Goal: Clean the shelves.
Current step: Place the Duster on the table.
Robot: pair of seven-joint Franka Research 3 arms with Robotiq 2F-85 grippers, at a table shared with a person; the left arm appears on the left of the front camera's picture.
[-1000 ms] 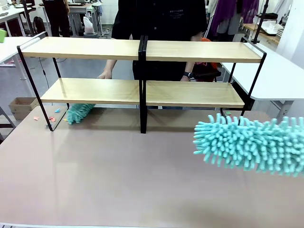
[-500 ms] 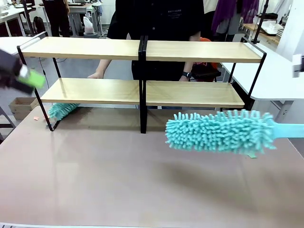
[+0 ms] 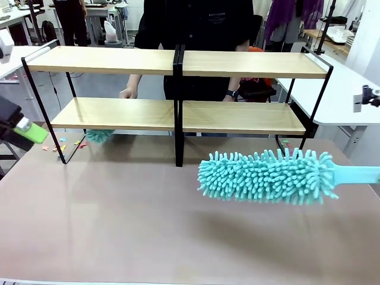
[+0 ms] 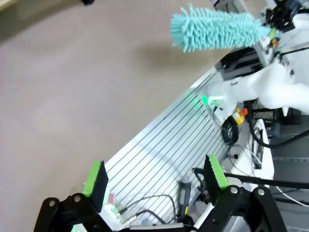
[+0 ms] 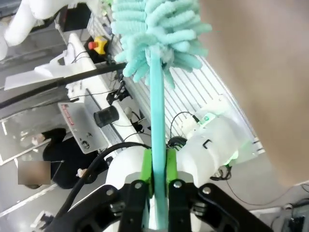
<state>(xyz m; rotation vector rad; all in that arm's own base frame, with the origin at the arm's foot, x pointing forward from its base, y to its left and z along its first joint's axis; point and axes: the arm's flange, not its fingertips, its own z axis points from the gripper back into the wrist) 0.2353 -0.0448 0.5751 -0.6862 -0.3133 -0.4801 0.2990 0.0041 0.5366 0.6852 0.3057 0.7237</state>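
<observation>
The right gripper (image 5: 158,166) is clamped on the handle of the teal duster (image 3: 267,176), whose long axis is held level, parallel to the shelves (image 3: 178,116) and just in front of their right half. The left gripper (image 4: 154,176) is spread empty, off their left end.

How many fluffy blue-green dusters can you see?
2. One big duster hangs over the table, held by the right gripper. A second duster peeks from under the shelves at their left end, mostly hidden.
</observation>
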